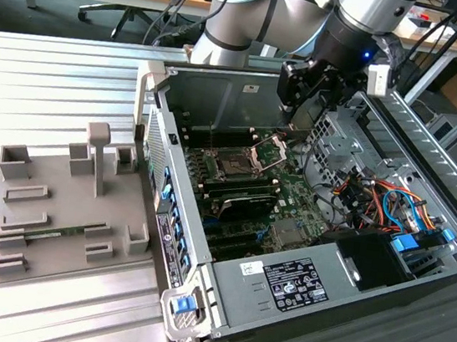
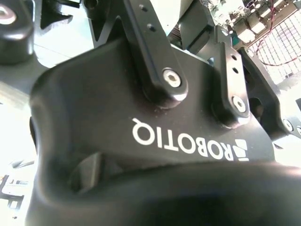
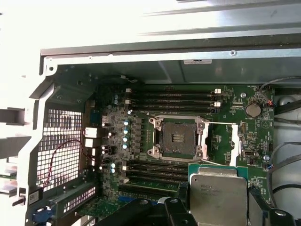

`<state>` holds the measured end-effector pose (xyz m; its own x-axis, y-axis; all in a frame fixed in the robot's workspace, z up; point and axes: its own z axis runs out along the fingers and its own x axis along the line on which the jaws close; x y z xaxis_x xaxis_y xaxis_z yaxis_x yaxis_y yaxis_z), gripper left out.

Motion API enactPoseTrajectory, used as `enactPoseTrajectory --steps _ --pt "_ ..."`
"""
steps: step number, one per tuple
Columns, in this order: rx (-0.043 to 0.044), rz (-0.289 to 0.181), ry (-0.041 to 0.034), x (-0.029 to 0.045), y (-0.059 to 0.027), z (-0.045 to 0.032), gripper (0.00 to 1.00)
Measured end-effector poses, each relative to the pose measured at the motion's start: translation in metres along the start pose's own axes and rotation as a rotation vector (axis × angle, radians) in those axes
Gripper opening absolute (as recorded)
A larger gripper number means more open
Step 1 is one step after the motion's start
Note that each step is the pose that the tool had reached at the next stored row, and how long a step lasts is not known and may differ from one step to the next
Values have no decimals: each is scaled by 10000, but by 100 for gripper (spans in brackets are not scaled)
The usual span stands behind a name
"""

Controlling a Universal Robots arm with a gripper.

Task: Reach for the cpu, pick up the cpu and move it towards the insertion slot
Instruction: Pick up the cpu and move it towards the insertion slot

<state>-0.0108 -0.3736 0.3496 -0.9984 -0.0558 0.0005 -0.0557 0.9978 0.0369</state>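
In the first wrist view the cpu [image 3: 217, 194], a silvery square chip with a thin green-tan rim, sits between my gripper's [image 3: 219, 203] black fingers [image 3: 183, 197], which are shut on its two sides. The insertion slot [image 3: 178, 138] lies beyond it on the green board, a dark square socket in a silver frame with its bracket swung open. In the exterior view my gripper [image 1: 305, 88] hangs above the open computer case, up and to the exterior view's right of the insertion slot [image 1: 233, 166]. The second wrist view shows the black gripper body [image 2: 141, 117] close up.
Long black memory slots [image 3: 169, 98] run on both sides of the socket. Coloured cables [image 1: 381, 199] and a drive cage [image 1: 338, 139] crowd the case at the exterior view's right. A grey fixture tray [image 1: 55, 207] holding a green memory stick [image 1: 56, 234] lies outside the case.
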Motion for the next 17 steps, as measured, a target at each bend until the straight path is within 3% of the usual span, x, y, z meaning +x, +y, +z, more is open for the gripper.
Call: enactPoseTrajectory --steps 17 --pt "0 0 0 -6 68 22 55"
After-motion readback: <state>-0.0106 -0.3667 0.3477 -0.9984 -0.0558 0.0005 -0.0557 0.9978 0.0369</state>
